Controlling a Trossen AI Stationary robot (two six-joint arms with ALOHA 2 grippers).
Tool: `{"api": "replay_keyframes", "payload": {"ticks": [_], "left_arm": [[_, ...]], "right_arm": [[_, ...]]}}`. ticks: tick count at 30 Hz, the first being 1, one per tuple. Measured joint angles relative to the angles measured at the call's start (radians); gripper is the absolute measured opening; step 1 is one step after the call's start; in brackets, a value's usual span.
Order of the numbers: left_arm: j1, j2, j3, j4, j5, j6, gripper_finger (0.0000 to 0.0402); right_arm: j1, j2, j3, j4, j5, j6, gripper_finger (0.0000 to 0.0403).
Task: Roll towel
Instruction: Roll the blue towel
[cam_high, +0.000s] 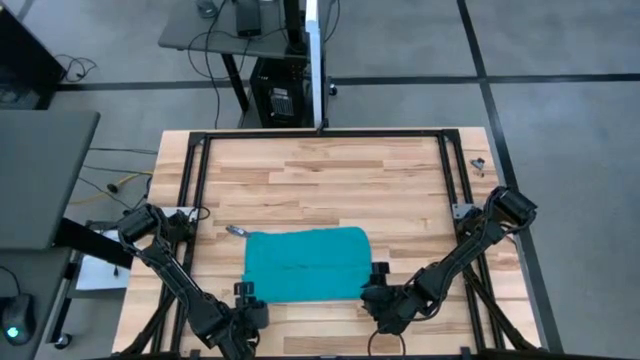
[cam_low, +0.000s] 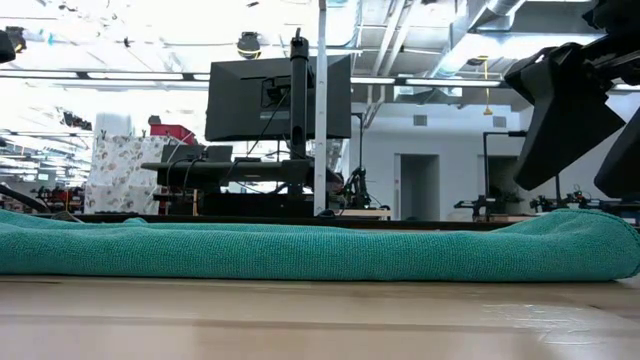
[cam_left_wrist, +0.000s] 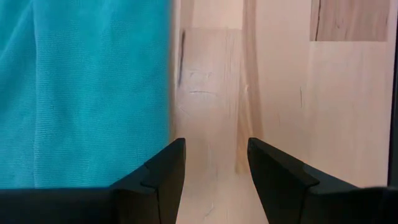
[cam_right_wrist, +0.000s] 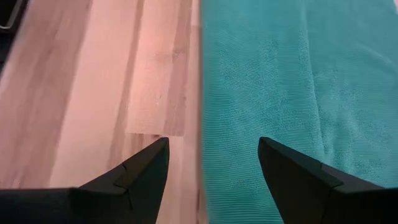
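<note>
The wooden table carries the towel, spread flat in the near half, roughly midway between the two arms, with its long axis running left to right across the table and its short sides facing the arms. In the low view it lies as a low teal band across nearly the whole width, a little thicker at one end. Both grippers sit at its near long edge, one at each near corner. The right gripper straddles the towel's side edge: its fingers are spread, one over cloth and one over bare wood. The left gripper has its fingers spread too, but the gap between them opens onto bare wood, with the towel's edge just beside one finger. By my reading, the right gripper is the better placed to pinch; a roll would likely start from the near long edge and run away from the arms.
</note>
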Motion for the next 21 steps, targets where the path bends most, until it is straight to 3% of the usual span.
{"api": "replay_keyframes", "payload": {"ticks": [11,21], "left_arm": [[0.014,0.000,-0.002,-0.005,-0.133,0.063,0.0158],[0.025,0.000,-0.091,0.043,-0.137,0.059,0.0158]], "right_arm": [[-0.002,0.000,-0.016,0.015,0.001,0.010,0.0238],[-0.007,0.000,-0.016,0.045,0.001,0.010,0.0238]]}}
